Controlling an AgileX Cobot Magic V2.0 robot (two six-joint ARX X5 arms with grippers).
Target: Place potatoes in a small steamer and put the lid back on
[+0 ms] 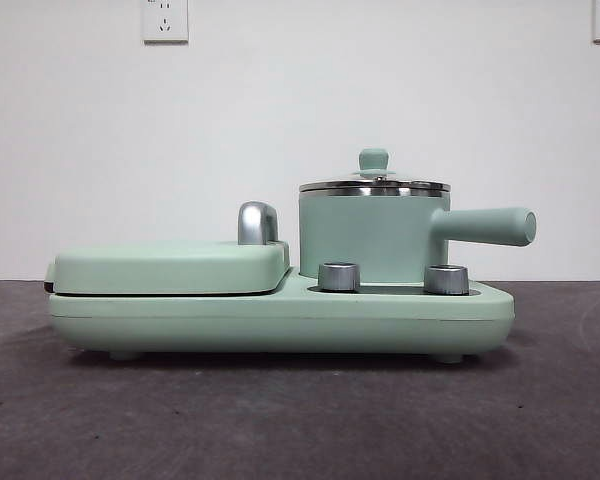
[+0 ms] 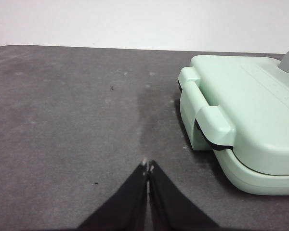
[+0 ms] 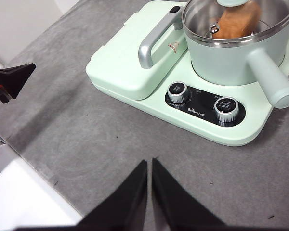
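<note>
The small mint-green steamer (image 1: 372,238) stands on the right half of the green cooker base (image 1: 280,318), its stick handle (image 1: 490,226) pointing right. The glass lid (image 1: 374,183) with its green knob sits on the steamer's rim. In the right wrist view the orange-brown potato (image 3: 237,21) shows inside the steamer (image 3: 231,60) under the lid (image 3: 231,19). My right gripper (image 3: 149,163) is shut and empty, over the table in front of the cooker. My left gripper (image 2: 148,165) is shut and empty, over bare table beside the griddle (image 2: 250,120). Neither gripper shows in the front view.
The flat green griddle cover (image 1: 170,267) with its chrome handle (image 1: 258,222) fills the cooker's left half. Two steel dials (image 1: 339,276) stand at the steamer's foot. The left arm's black tip (image 3: 9,79) shows in the right wrist view. The dark grey table (image 1: 280,420) spreads in front.
</note>
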